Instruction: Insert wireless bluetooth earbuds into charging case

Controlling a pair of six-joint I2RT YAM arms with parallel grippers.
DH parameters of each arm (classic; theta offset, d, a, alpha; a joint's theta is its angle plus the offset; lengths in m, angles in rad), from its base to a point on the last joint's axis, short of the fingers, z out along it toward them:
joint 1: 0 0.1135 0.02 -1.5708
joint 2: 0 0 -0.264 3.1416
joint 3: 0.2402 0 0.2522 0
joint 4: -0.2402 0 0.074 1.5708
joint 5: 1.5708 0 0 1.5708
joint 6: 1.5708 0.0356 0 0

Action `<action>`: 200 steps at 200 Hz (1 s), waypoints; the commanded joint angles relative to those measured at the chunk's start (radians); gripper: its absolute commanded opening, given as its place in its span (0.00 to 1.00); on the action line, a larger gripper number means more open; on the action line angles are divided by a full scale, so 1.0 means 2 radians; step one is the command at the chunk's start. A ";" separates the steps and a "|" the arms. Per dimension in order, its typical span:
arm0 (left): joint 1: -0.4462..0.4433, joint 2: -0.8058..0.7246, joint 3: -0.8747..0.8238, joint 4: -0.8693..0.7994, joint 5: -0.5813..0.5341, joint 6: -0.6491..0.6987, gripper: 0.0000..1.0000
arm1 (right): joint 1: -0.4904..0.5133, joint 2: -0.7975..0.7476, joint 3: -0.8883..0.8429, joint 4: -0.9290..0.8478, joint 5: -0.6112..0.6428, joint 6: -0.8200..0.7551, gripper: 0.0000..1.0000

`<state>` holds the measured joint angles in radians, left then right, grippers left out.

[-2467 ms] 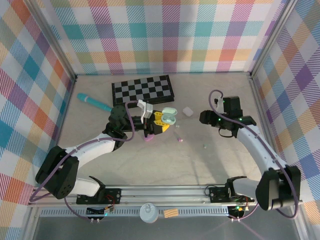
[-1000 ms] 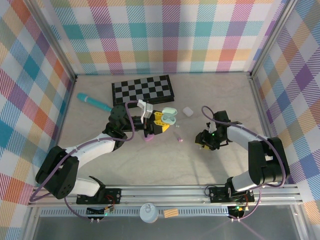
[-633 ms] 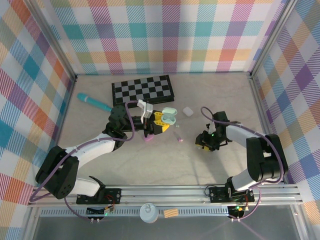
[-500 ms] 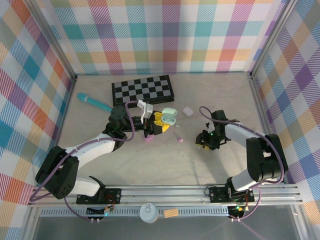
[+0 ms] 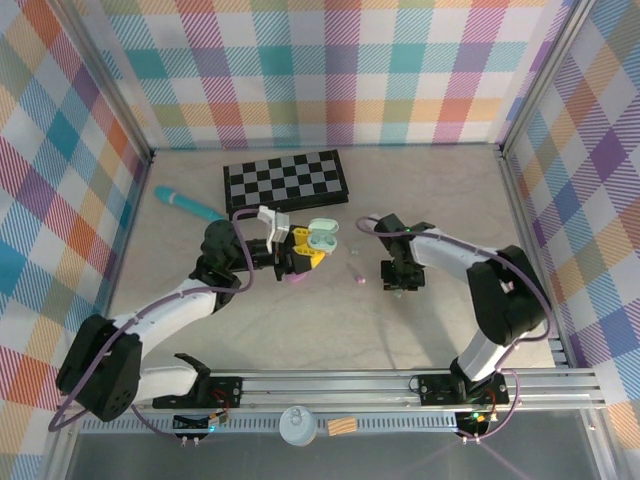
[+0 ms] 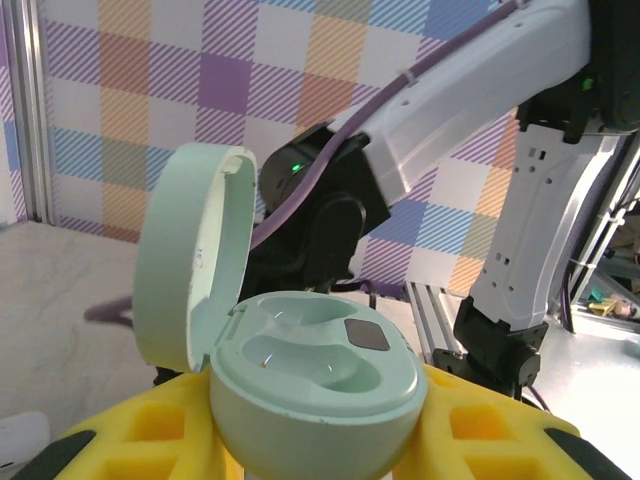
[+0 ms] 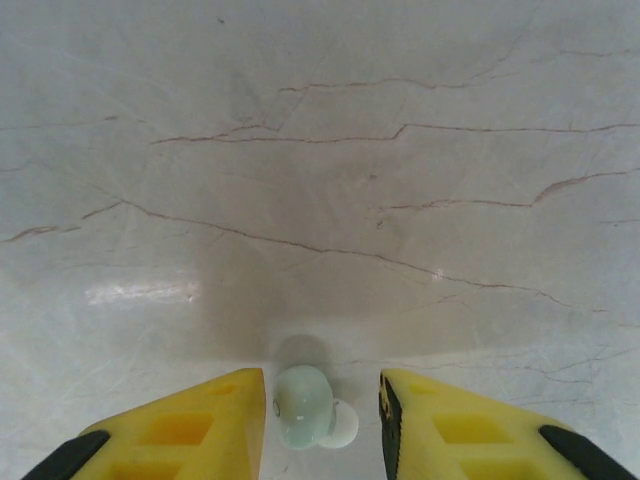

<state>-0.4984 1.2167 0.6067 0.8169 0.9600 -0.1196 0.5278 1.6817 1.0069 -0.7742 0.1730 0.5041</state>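
My left gripper (image 5: 303, 250) (image 6: 315, 445) is shut on a pale green charging case (image 5: 322, 236) (image 6: 315, 385), held between its yellow fingers (image 6: 150, 435). The case's lid stands open and both wells look empty. My right gripper (image 5: 398, 284) (image 7: 320, 420) points down at the table, open, with a pale green earbud (image 7: 305, 405) lying between its fingers. The earbud sits close against the left finger (image 7: 190, 425), with a gap to the right one. A tiny pink object (image 5: 358, 279) lies on the table between the two grippers.
A folded checkerboard (image 5: 285, 180) lies at the back and a teal pen (image 5: 187, 205) at the back left. Something pink (image 5: 291, 277) lies just below my left gripper. Checked walls with metal frame posts close in the table.
My right arm swung left and lowered over the green earbud, and its fingers narrowed around it. My left arm shifted slightly left, still holding the open case.
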 commanded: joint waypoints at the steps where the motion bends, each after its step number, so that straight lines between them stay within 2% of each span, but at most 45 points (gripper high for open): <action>1: 0.003 -0.031 -0.009 -0.028 -0.005 0.027 0.34 | 0.021 0.020 0.025 -0.051 0.057 0.027 0.34; 76: 0.004 -0.091 -0.022 -0.090 -0.023 0.049 0.34 | 0.067 0.069 0.068 -0.093 0.114 0.041 0.31; 140: 0.004 -0.086 -0.018 -0.096 -0.021 0.052 0.34 | 0.095 0.098 0.089 -0.127 0.149 0.049 0.28; 200: 0.004 -0.086 -0.018 -0.096 -0.020 0.051 0.34 | 0.100 0.108 0.088 -0.135 0.157 0.049 0.28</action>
<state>-0.4957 1.0496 0.5709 0.6186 0.9146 -0.0326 0.7216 1.8809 1.1683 -1.0008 0.4625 0.5877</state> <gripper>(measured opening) 0.340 0.282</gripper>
